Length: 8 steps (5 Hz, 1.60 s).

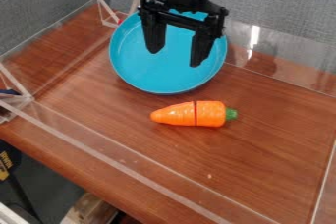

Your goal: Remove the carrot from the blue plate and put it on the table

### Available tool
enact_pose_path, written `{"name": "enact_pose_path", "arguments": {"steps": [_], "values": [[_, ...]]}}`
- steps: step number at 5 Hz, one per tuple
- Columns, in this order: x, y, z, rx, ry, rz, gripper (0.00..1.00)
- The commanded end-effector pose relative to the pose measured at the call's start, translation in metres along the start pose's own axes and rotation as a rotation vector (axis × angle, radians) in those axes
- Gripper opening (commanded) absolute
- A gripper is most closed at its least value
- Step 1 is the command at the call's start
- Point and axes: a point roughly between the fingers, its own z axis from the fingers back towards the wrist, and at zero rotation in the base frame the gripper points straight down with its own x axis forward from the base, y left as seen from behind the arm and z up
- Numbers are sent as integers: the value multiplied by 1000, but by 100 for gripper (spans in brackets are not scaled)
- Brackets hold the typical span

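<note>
The orange carrot with a green stub top lies on its side on the reddish-brown table, just in front of the blue plate, green end to the right. The plate holds nothing. My black gripper hangs over the plate's right half, jaws open and empty, fingers pointing down. It stands behind and above the carrot, apart from it.
Low clear acrylic walls border the tabletop on all sides. A grey backdrop stands behind. Bare wood lies left and right of the carrot.
</note>
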Motion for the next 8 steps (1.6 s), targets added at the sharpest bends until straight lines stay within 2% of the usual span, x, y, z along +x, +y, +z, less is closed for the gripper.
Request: {"name": "enact_pose_path", "arguments": {"steps": [1, 2, 4, 5, 6, 8], "values": [[0, 0, 0, -1, 3, -5, 100], [0, 0, 3, -3, 3, -11, 100], [-3, 3, 23, -18, -58, -12, 100], [-4, 5, 27, -25, -88, -9, 100], [-2, 7, 23, -24, -94, -10, 100], [-1, 3, 12, -9, -63, -31, 100]]}}
